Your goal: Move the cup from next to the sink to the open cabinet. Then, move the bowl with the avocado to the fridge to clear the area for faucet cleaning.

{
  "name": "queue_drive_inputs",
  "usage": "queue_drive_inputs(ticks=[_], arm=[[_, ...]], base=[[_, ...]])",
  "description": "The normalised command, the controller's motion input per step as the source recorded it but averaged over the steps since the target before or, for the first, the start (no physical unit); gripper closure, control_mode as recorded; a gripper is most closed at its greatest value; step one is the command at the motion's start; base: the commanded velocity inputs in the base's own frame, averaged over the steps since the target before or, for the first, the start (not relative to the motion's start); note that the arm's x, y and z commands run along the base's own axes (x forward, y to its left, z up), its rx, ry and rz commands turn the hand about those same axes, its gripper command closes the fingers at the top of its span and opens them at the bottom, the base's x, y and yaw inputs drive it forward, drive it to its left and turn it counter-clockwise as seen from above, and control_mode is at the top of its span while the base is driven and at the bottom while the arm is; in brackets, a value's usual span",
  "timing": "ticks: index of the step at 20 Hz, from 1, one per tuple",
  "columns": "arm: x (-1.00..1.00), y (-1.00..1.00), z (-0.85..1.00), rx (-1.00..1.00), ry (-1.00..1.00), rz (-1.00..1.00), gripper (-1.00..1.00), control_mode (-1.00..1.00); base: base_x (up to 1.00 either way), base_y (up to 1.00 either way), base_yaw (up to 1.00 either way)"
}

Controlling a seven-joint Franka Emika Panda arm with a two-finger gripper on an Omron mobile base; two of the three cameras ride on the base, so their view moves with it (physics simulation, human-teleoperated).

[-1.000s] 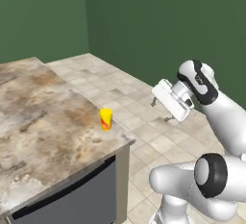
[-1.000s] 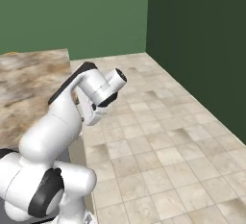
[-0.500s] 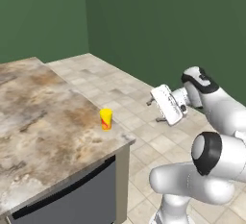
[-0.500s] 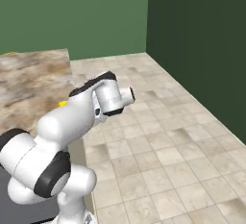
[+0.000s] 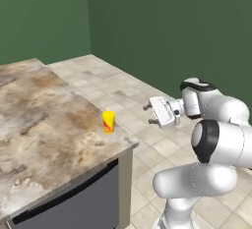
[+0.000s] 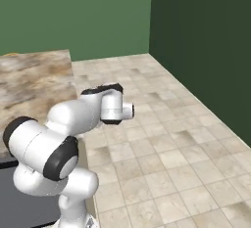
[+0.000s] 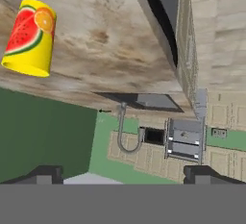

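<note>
The cup (image 5: 109, 121), a small yellow tumbler with a red mark, stands upright near the corner of the mottled stone counter (image 5: 44, 120). My gripper (image 5: 147, 115) hovers off the counter's edge to the cup's right, at about its height. It points toward the cup, open and empty, a short gap away. The hand view is rolled over. There the cup (image 7: 30, 38) with its watermelon print sits upper left, far ahead of the fingertips (image 7: 45, 174). Beyond lie the sink (image 7: 146, 101) and the gooseneck faucet (image 7: 126, 132). Bowl, avocado and fridge are out of view.
A dark appliance front (image 5: 74, 201) sits under the counter's corner. Tiled floor (image 6: 166, 144) spreads to the right, bounded by green walls (image 6: 196, 31). My own arm (image 6: 83, 117) folds close in front of the base.
The cup and the counter hold their places. The arm has raised its elbow, and the hand has dropped a little and edged left toward the cup, still open.
</note>
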Motion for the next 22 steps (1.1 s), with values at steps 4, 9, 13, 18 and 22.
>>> queue_drive_inputs(ticks=[4, 9, 13, 18, 22], arm=[[0.25, 0.12, -0.01, -0.06, 0.27, 0.00, -1.00, -1.00], [0.02, 0.00, -0.42, -0.01, 0.01, 0.02, -1.00, -1.00], [0.05, 0.00, -0.37, 0.00, 0.00, 0.01, -1.00, -1.00], [0.21, 0.09, 0.00, 0.00, 0.00, 0.00, -1.00, -1.00], [0.23, 0.11, 0.00, 0.00, 0.00, 0.00, -1.00, -1.00]], base=[[0.00, 0.00, 0.00], [0.00, 0.00, 0.00], [0.00, 0.00, 0.00], [0.00, 0.00, 0.00], [0.00, 0.00, 0.00]])
